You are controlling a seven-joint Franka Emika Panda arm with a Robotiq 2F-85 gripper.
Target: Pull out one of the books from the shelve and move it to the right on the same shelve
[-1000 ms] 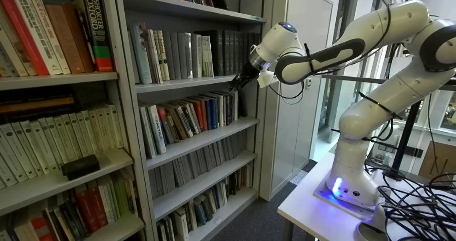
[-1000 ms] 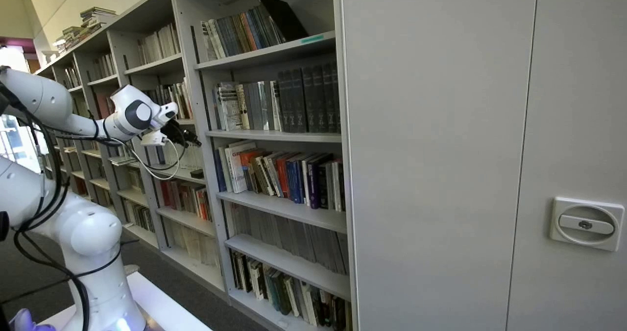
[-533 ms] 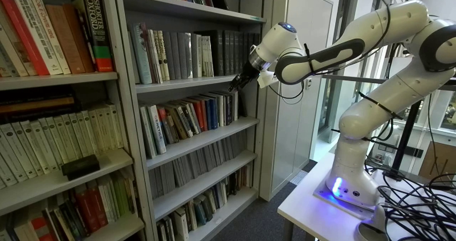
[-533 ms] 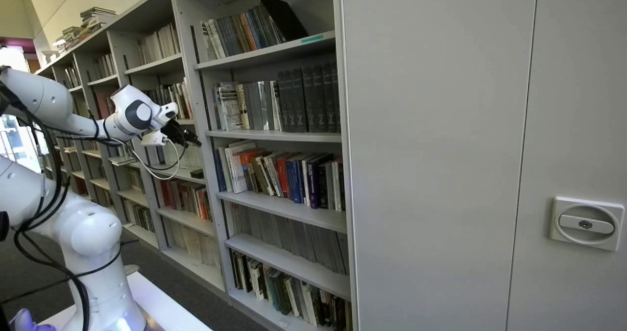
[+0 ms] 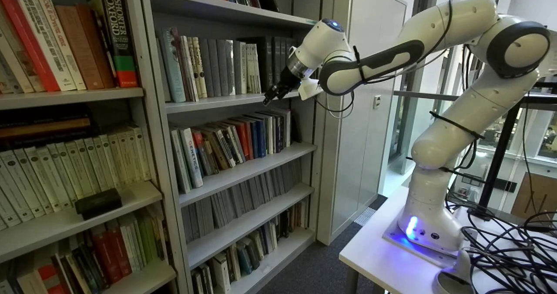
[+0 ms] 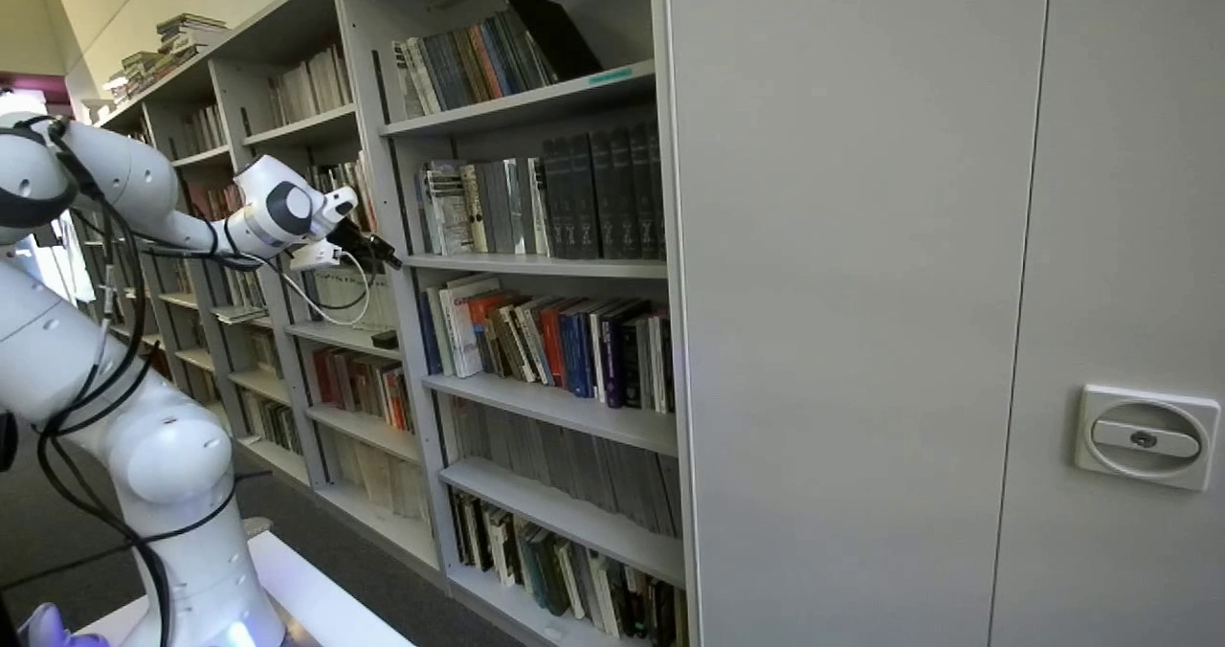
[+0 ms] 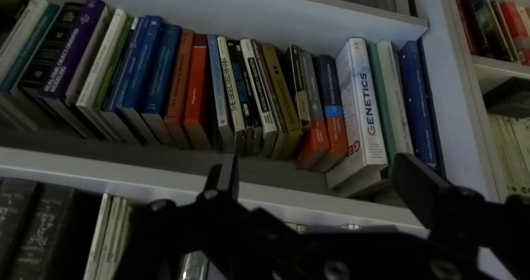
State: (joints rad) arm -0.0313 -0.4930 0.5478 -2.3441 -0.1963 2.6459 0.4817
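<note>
The shelve (image 5: 217, 103) is a grey metal board bearing upright books; it also shows in an exterior view (image 6: 536, 265). Grey books (image 5: 213, 68) stand mid-row, with thick dark books (image 5: 278, 63) to their right. In the wrist view, which stands upside down, the shelve's edge (image 7: 145, 177) crosses the picture and the dark books (image 7: 37, 230) show at lower left. My gripper (image 5: 266, 102) is in front of the shelve, near the height of its front edge; it also shows in an exterior view (image 6: 397, 262). In the wrist view the gripper (image 7: 316, 160) is open, with nothing held.
The board below holds colourful books, including a white "Genetics" book (image 5: 191, 157). A board (image 5: 235, 1) with more books lies above. Bookcase uprights (image 5: 152, 89) and a grey cabinet (image 5: 365, 111) flank the bay. Cables (image 5: 346, 107) hang from the wrist.
The arm has moved toward the bookcase; the gripper has shifted left and slightly up in one exterior view and slightly right and up in another. The books have not moved.
</note>
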